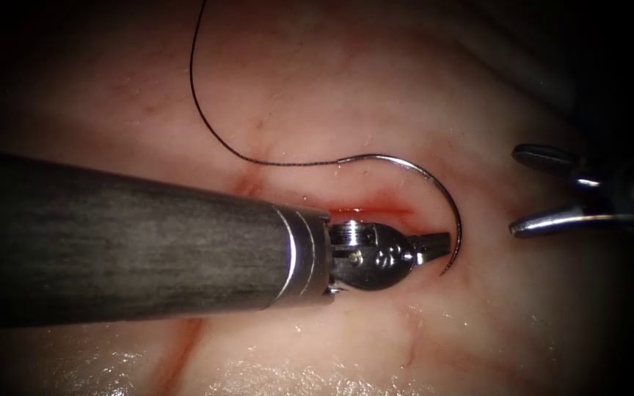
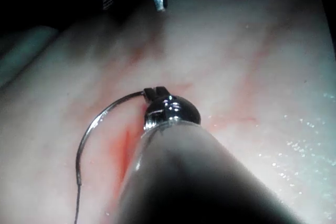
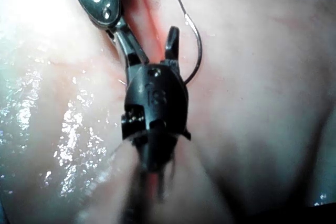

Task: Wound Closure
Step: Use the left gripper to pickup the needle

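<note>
While the left tool (image 1: pixel 434 246) sits beside the needle (image 1: pixel 434 183) near its tip, w/ thread (image 1: pixel 207 121) trailing, endoscope shows the right tool (image 1: pixel 533 191) gaping, holding nothing, right of the cut (image 1: pixel 368 211).

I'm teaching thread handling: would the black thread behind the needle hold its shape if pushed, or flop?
Likely floppy: the thread trails from the needle in a loose curve over the tissue. Probably light, being very thin. The wet tissue may make it cling.

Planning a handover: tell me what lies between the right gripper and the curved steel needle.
Bare tissue, as the endoscope view shows. The open right gripper holds nothing; the left gripper is beside the curved steel needle near its tip.
</note>
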Tool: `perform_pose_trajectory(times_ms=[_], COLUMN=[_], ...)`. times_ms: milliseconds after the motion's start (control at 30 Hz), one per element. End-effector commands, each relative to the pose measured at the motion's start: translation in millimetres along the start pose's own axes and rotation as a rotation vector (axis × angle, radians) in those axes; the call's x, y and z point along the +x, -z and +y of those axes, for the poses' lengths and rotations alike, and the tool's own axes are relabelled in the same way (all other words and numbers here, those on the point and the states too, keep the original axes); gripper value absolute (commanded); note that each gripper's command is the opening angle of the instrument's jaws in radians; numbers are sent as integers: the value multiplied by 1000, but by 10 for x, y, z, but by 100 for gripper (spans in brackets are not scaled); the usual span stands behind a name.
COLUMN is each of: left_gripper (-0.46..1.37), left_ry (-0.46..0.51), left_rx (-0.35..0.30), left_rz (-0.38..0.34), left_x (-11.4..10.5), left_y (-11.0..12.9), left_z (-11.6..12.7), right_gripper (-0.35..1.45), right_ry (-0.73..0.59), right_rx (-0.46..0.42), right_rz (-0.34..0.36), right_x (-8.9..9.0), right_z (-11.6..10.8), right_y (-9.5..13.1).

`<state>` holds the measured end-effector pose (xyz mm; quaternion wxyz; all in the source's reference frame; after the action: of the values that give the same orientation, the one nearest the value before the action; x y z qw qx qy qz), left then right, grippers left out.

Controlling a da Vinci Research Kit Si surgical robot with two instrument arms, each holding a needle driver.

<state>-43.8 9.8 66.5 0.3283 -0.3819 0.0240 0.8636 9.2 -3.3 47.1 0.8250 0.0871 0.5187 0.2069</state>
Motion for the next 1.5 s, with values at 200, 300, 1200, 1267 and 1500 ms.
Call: perform_pose_trajectory(times_ms=[200, 300, 1200, 1267, 1500], left_gripper=[56, 66, 78, 78, 26], left_ry=[151, 188, 380, 378, 397], left_rx=[103, 114, -33, -44, -74], left_rz=[-21, -19, 5, -10, -23], left_x=[-1, -2, -36, -44, -53], left_y=[-18, -22, -58, -63, -65], left_z=[9, 11, 28, 29, 30], right_gripper=[115, 114, 112, 112, 112], right_ry=[-2, -2, -2, -3, -5], right_rx=[3, 4, 6, 7, 8], right_rz=[6, 6, 7, 7, 6], right_x=[1, 2, 4, 5, 7], right_z=[0, 0, -7, -7, -7], right_y=[3, 3, 4, 5, 7])
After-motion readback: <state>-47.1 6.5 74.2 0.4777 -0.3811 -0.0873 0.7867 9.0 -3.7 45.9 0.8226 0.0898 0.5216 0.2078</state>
